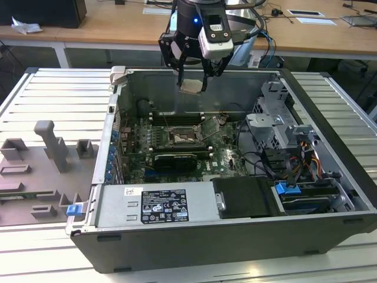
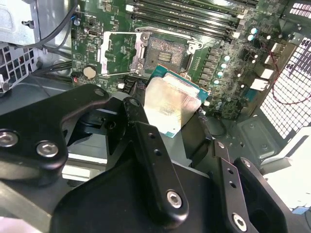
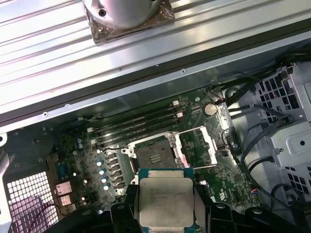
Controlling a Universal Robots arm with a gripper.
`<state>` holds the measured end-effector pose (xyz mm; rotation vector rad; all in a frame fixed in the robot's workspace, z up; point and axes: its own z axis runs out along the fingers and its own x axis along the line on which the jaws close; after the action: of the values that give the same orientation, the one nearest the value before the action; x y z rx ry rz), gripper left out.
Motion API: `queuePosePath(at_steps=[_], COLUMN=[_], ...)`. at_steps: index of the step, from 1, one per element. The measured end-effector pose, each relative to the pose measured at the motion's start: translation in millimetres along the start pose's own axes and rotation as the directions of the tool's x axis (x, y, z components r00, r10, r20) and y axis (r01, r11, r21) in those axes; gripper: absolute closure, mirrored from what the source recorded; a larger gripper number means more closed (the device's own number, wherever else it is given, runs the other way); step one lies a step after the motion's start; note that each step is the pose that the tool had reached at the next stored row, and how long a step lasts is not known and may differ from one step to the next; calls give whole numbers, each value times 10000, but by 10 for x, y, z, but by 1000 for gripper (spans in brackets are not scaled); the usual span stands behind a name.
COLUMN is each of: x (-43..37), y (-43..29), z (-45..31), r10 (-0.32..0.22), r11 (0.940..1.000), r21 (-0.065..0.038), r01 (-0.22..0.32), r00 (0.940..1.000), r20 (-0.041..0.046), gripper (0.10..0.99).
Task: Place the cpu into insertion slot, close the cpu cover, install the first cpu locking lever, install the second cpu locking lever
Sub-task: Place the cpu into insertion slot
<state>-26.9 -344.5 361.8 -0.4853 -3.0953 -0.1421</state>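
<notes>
In the exterior view the gripper [image 1: 192, 82] is clenched on the cpu [image 1: 191, 88], a small flat square with a pale, dull metal top. It holds the chip in the air over the open computer case [image 1: 330, 194], which lies on a ribbed grey metal table [image 1: 53, 94]. A wooden desk [image 1: 118, 23] runs behind the table.

In the second wrist view the cpu [image 2: 170, 104] sits tilted between matte black fingers [image 2: 146, 141]. A green rim borders its brushed silver lid. Beyond it, on the green motherboard [image 2: 228, 73], the insertion slot [image 2: 165, 51] lies bare. The cpu cover [image 2: 119, 53], a thin silver frame, is swung open just beside the slot.

In the first wrist view the cpu [image 3: 166, 201] hangs apart from the insertion slot [image 3: 153, 155]. The open cpu cover [image 3: 198, 145] lies beside the slot, and long memory slots [image 3: 141, 124] run along the slot's far side.
</notes>
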Motion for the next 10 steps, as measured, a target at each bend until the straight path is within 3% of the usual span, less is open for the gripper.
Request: queuePosePath(at_steps=[10], x=[0], y=[0], z=[1], r10=[385], r11=[9993], r21=[-9], r01=[-385], r00=[9993], r20=[34], gripper=[545])
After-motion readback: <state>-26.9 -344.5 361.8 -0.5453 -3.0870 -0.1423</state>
